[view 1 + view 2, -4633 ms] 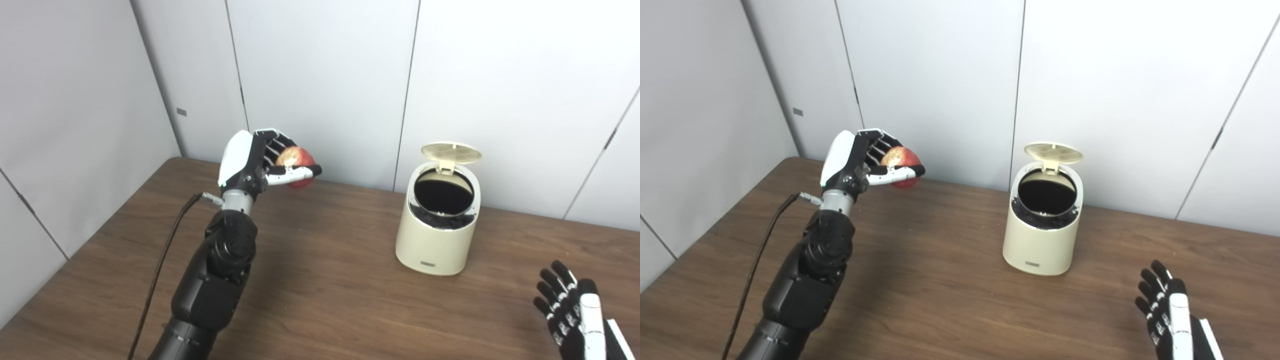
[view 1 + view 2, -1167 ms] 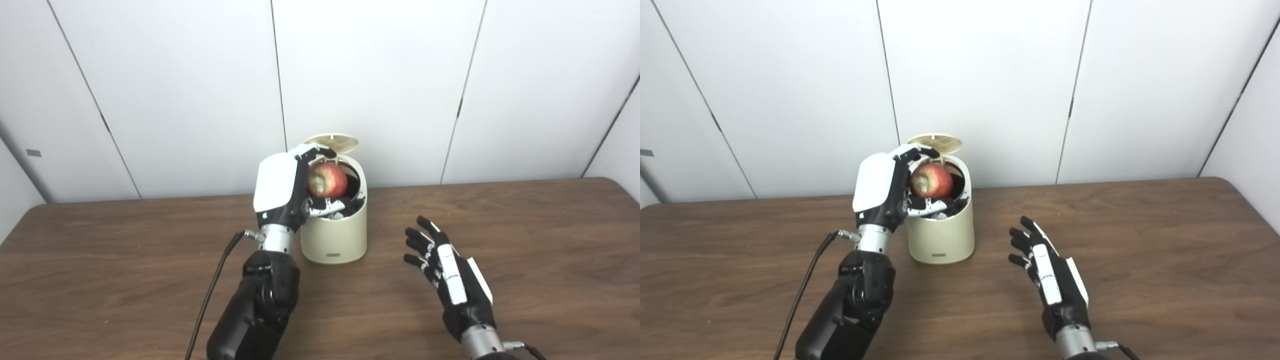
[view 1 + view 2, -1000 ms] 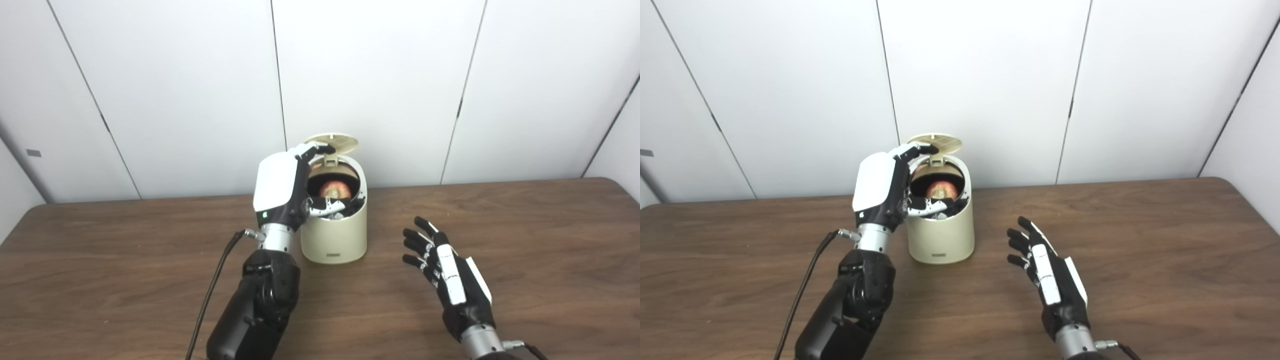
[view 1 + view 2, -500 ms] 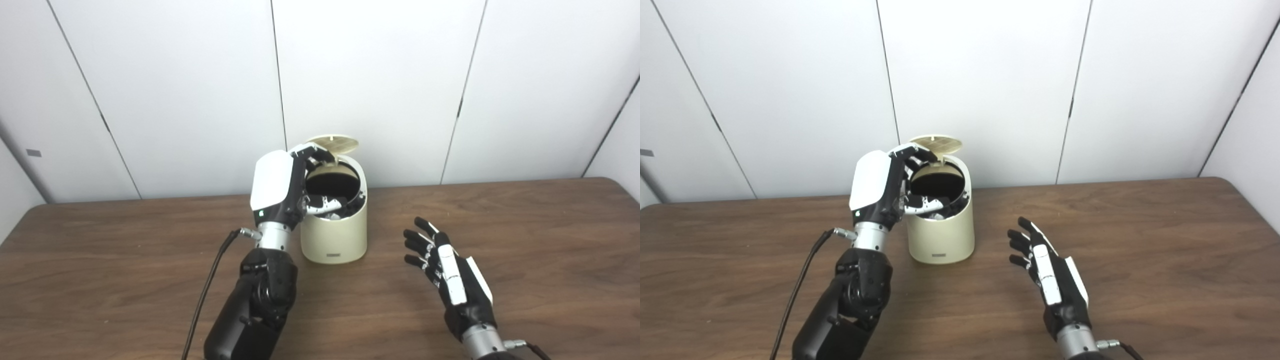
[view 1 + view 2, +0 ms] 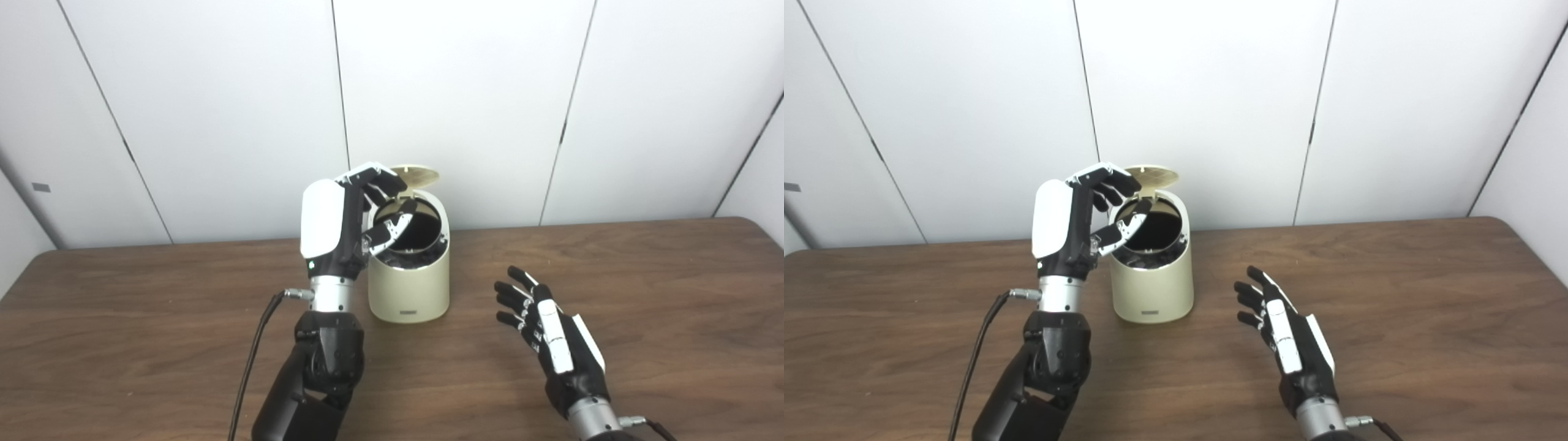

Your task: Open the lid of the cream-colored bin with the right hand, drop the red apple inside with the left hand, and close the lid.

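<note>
The cream-colored bin (image 5: 409, 288) stands near the table's back edge with its round lid (image 5: 416, 174) tipped up behind the dark opening. No apple shows; the bin's inside is black. My left hand (image 5: 343, 223) is raised at the bin's left rim, open, fingers curled apart over the opening and holding nothing. My right hand (image 5: 551, 343) hovers open above the table to the right of the bin, fingers spread, apart from it.
The brown wooden table (image 5: 674, 294) runs wide on both sides of the bin. White wall panels (image 5: 459, 92) stand right behind it. A black cable (image 5: 251, 361) hangs from my left wrist down to the picture's bottom edge.
The apple left my left hand and dropped out of sight into the bin. That hand then lifted a little to the left. My right hand barely moved.
</note>
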Tool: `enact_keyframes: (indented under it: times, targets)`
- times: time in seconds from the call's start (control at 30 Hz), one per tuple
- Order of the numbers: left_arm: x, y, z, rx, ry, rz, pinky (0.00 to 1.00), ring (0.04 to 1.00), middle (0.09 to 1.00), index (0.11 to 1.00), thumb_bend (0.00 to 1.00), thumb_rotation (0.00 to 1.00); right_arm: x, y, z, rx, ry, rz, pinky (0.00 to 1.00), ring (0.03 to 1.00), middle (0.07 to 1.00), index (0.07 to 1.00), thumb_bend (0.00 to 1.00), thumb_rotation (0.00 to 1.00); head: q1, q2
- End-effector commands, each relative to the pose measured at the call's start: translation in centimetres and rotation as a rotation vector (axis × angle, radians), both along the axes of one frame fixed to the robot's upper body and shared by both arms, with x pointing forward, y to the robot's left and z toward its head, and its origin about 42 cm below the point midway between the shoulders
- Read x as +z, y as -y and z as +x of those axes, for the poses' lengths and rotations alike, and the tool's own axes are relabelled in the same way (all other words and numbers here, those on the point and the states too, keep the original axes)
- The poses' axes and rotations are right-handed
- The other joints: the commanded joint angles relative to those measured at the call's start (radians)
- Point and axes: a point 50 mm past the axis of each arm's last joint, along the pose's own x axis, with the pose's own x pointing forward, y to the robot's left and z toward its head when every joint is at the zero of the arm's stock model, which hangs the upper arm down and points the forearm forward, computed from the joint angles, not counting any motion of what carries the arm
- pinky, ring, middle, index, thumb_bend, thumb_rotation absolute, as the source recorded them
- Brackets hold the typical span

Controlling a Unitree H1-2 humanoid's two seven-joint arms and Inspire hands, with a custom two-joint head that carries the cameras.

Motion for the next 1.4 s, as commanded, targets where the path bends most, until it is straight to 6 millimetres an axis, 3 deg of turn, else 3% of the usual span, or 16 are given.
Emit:
enact_keyframes:
  times: [0.0,0.17,0.3,0.47,0.57,0.63,0.73,0.8,0.87,0.97,1.13,1.37]
  targets:
    - [2.3,0.1,-0.6,-0.012,0.112,-0.045,0.35,0.427,0.489,0.497,0.48,0.00,1.9,0.1,0.4,0.017,0.076,0.006,0.80,0.862,0.833,0.886,0.56,0.98,-0.001,0.000]
    - [2.5,-2.0,-2.8,-0.011,0.105,-0.127,0.33,0.438,0.526,0.494,0.47,0.00,2.4,0.7,0.9,0.004,0.109,-0.017,0.80,0.867,0.847,0.884,0.55,0.98,0.007,0.001]
    - [1.5,-5.6,-4.6,-0.012,-0.014,-0.222,0.33,0.448,0.528,0.489,0.47,0.00,4.0,1.0,2.3,0.022,0.175,-0.020,0.81,0.884,0.880,0.888,0.60,0.92,0.013,0.005]
    - [-0.1,-8.3,-6.0,-0.038,-0.189,-0.343,0.31,0.452,0.564,0.512,0.47,0.00,5.8,0.9,4.3,0.031,0.209,-0.034,0.87,0.923,0.908,0.879,0.63,0.88,0.014,0.006]
    - [-1.2,-9.4,-7.0,-0.024,-0.240,-0.331,0.35,0.443,0.544,0.515,0.48,0.00,7.0,0.6,5.3,0.035,0.225,-0.039,0.89,0.940,0.923,0.880,0.65,0.88,0.013,0.009]
    - [-2.0,-10.2,-7.7,-0.003,-0.271,-0.295,0.41,0.505,0.499,0.503,0.51,0.00,8.0,0.3,6.0,0.039,0.250,-0.059,0.90,0.941,0.927,0.882,0.64,0.89,0.012,0.009]
    - [-3.4,-11.2,-8.7,-0.020,-0.342,-0.289,0.53,0.622,0.675,0.499,0.51,0.08,9.5,-0.2,7.2,0.049,0.301,-0.128,0.88,0.944,0.934,0.892,0.62,0.93,0.009,0.008]
    - [-4.4,-11.8,-9.2,-0.052,-0.416,-0.263,0.62,0.706,0.757,0.725,0.57,0.36,10.4,-0.7,8.0,0.062,0.336,-0.182,0.88,0.944,0.935,0.901,0.60,0.96,0.008,0.008]
    - [-5.3,-12.4,-9.8,-0.070,-0.490,-0.242,0.71,0.789,0.828,0.857,0.58,0.60,11.4,-1.1,8.6,0.070,0.366,-0.246,0.89,0.941,0.921,0.892,0.58,0.99,0.007,0.009]
    - [-6.4,-12.9,-10.5,-0.101,-0.554,-0.271,0.80,0.864,0.897,0.931,0.60,0.74,12.5,-1.7,9.2,0.056,0.383,-0.330,0.85,0.901,0.895,0.865,0.56,0.98,0.009,0.008]
    - [-8.3,-13.1,-11.7,-0.119,-0.608,-0.355,0.92,0.940,0.950,0.967,0.58,0.81,14.4,-3.0,10.8,0.059,0.447,-0.448,0.81,0.877,0.908,0.863,0.58,0.99,0.015,0.007]
    - [-11.0,-13.1,-13.2,-0.099,-0.634,-0.431,0.91,0.934,0.958,0.989,0.56,0.82,15.7,-4.4,13.2,0.064,0.462,-0.595,0.84,0.902,0.914,0.858,0.49,0.95,0.013,-0.008]
